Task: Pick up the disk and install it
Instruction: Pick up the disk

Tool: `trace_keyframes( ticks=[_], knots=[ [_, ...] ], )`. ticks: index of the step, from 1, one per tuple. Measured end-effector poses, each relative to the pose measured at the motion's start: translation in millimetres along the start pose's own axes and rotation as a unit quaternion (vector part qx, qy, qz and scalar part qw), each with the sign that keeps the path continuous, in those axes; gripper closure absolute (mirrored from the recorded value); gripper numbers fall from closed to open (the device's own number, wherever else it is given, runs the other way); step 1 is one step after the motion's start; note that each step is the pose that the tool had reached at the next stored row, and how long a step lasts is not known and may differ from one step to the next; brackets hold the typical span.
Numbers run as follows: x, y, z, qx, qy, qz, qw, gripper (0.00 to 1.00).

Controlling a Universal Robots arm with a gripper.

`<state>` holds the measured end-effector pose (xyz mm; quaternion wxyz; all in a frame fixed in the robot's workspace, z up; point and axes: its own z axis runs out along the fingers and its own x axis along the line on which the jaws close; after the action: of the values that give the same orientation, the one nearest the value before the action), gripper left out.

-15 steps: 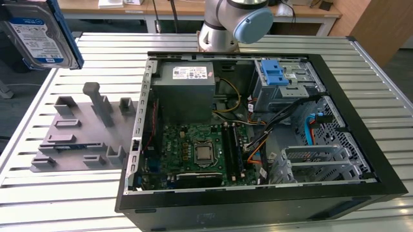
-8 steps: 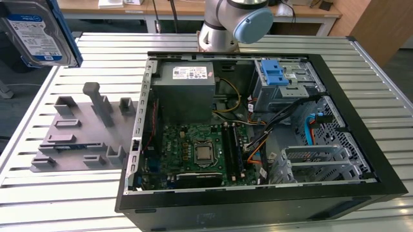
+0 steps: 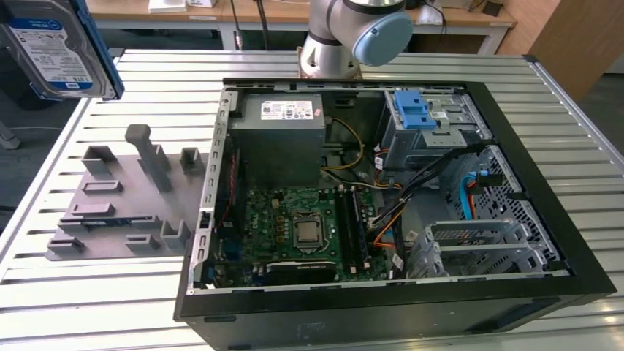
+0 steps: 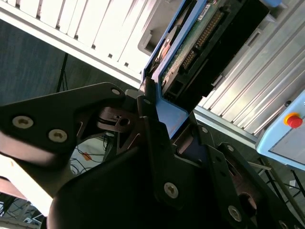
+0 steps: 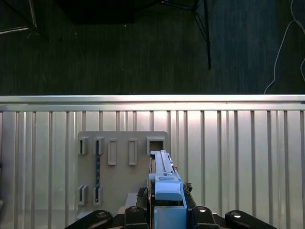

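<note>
Disk [image 3: 57, 51]: held in the air at the exterior view's far left, clear of the table, its label face turned to that camera. In the first wrist view its blue carrier [image 5: 165, 183] is seen edge-on.
Gripper [image 5: 167, 212]: closed narrow on the carrier's end, one finger on each flat side. In the second wrist view [image 4: 164, 121] the pinch sits just below the disk's circuit-board face [image 4: 190, 45].
Key relation: the disk is above the grey fixture plate [image 3: 107, 212], and the drive cage with blue latches [image 3: 427, 128] lies well apart to the exterior view's right, at the far end of the open computer case [image 3: 541, 183].
Long axis: it runs straight out from the fingers, pointing down towards the plate [image 5: 119, 183].
Between them: the case's left wall and the grey power-supply box [image 3: 283, 135].
Surface: slatted metal table [image 3: 98, 307], flat, carrying both plate and case.
Room: open air around the disk. The cage is hemmed in by cables and the case's far wall, so I judge that end tight.
</note>
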<state>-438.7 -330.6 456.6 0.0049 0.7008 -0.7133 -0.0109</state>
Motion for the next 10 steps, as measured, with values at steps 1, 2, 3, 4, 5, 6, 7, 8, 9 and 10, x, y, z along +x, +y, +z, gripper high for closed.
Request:
trace_keyframes(
  ticks=[1,2,3,4,5,6,7,8,9,10],
  knots=[
    [0.0,0.0,-0.3,0.0000,0.0000,0.000,1.0000,0.63],
    [0.0,0.0,-0.4,0.0001,-0.0001,0.000,1.0000,0.63],
    [0.0,0.0,-0.6,0.0001,-0.0001,0.000,1.0000,0.63],
    [0.0,0.0,-0.9,0.0001,0.0000,0.000,1.0000,0.63],
    [0.0,0.0,-1.1,0.0001,0.0000,0.000,1.0000,0.63],
    [0.0,0.0,-1.4,0.0000,0.0000,0.000,1.0000,0.63],
    [0.0,0.0,-1.6,0.0000,0.0000,0.000,1.0000,0.63],
    [0.0,0.0,-1.8,0.0001,0.0000,0.000,1.0000,0.63],
    [0.0,0.0,-2.0,0.0000,0.0000,0.000,1.0000,0.63],
    [0.0,0.1,-2.3,0.0000,0.0000,0.000,1.0000,0.63]
  ],
)
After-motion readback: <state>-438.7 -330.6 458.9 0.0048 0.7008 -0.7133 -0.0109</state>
